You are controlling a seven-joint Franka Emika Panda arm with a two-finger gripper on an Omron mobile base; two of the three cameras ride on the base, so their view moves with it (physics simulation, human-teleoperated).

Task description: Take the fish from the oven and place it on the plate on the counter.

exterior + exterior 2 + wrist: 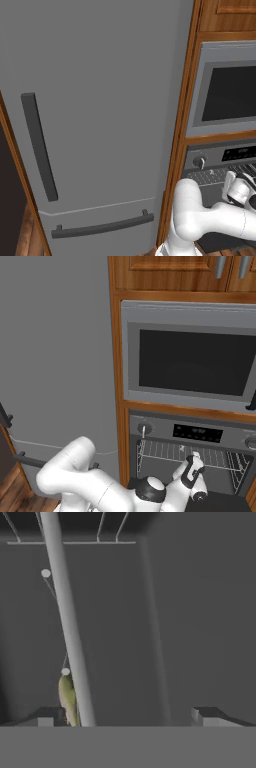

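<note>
Inside the steel-fronted oven (192,456), the two-finger gripper (128,716) stands wide open, holding nothing. Beside its left fingertip, a slender yellowish-green fish (67,697) lies half hidden behind a grey rack bar (67,622)

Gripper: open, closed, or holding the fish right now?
Gripper: open, holding nothing; the fish lies by its left fingertip inside the oven.

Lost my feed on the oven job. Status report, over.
Gripper open, inside the oven. Fish by one fingertip, not gripped. Rack bar crosses right beside the fish.
</note>
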